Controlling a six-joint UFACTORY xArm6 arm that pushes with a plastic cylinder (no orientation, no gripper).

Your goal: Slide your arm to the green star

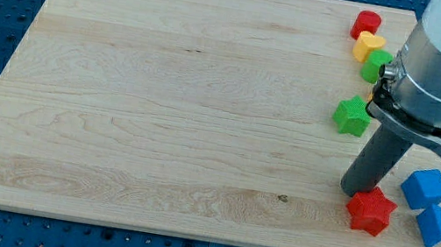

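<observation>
The green star (351, 116) lies on the wooden board (162, 97) at the view's right, about mid-height. My tip (353, 192) is at the lower end of the dark rod, below and slightly right of the green star, apart from it. The tip stands right at the top left edge of a red star (369, 211), touching or nearly touching it. The arm's grey body covers the board's top right corner.
A red block (366, 25), a yellow block (368, 47) and a green block (376, 66) sit in a line at the top right, the green one partly hidden by the arm. Two blue blocks (424, 189) (438, 226) lie at the bottom right near the board's edge.
</observation>
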